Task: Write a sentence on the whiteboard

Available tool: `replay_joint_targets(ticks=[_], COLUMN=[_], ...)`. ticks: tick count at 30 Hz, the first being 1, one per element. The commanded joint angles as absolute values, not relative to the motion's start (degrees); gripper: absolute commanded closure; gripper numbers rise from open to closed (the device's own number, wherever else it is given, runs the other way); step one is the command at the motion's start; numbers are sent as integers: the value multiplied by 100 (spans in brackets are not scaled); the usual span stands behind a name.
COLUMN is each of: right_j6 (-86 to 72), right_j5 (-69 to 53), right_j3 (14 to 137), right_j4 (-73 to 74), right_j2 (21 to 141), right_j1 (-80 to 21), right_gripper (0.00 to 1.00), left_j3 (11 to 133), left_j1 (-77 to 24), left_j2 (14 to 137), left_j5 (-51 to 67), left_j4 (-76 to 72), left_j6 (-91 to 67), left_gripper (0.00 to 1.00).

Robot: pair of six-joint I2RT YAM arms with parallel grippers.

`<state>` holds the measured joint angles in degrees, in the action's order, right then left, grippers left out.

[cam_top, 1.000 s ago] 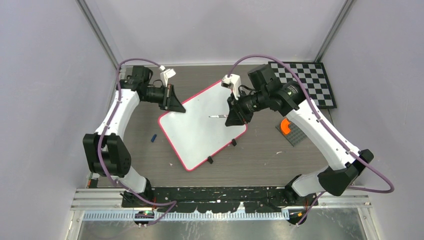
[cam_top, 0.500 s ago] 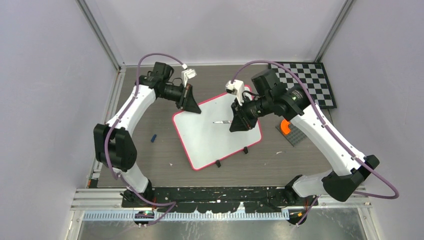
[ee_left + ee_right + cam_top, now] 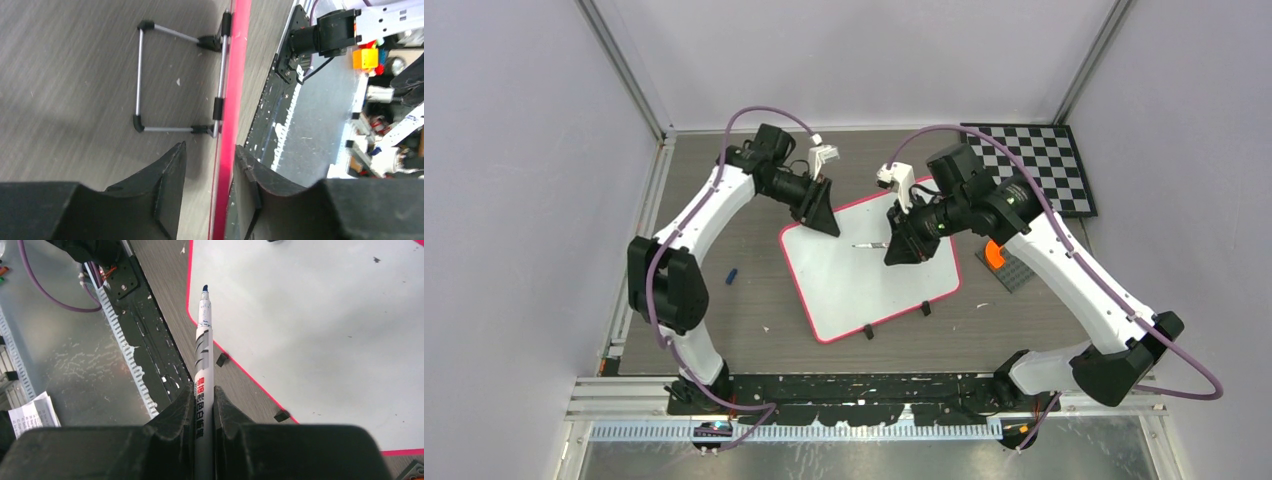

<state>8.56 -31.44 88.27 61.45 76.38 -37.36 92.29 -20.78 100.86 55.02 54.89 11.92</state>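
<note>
The whiteboard [image 3: 854, 285] stands tilted on the table, white with a red-pink rim, and its face is blank; the sentence is not in view. My left gripper [image 3: 824, 222] is at the board's far left corner. In the left wrist view the red rim [image 3: 231, 100] runs between the jaws of the left gripper [image 3: 210, 150], which stand open with a gap on the left side. My right gripper [image 3: 896, 250] hovers over the board's far side, shut on a white marker [image 3: 869, 245]. In the right wrist view the marker [image 3: 204, 340] sticks out of the right gripper [image 3: 204, 395], blue tip bare, above the board [image 3: 325, 315].
A checkerboard [image 3: 1039, 160] lies at the back right. An orange piece on a grey plate [image 3: 996, 252] sits just right of the board. A small blue cap [image 3: 732, 275] lies to the board's left. A wire stand [image 3: 140, 85] props up the board; two black clips [image 3: 867, 331] mark its near edge.
The left arm has swung right, dragging the whiteboard right and turning it; its jaws have since parted around the rim. The right gripper shifted slightly right, still holding the marker.
</note>
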Motion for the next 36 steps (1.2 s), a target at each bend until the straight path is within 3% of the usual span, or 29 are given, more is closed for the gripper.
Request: replay_joint_targets(ticks=[1,9,20,28,36], right_j6=[535,569,624,612,632], right_j5=[-2894,-2273,-2023,-1580,-1352], right_j3=[8861,9380,9710,9850,10032], right_j4=[5617,5565,5332,5142,4975], right_j2=[7461,7969,8450,8666,8952], right_j1=[-3833,-4382,-4763,-4902,-5226], right_gripper=[100,100,100,100,100], left_j3=[8843,8158,7748,7727,7516], left_j1=[-1603,-623,-439,-262,-161], left_j2=[9339,8348,8304,8271,8097], left_j5=[5373,5849,5792,5945,5945], left_j4=[5600,5516,5094,5174,5252], left_j6=[682,567,398,440,580], left_gripper=[54,48,47,59,63])
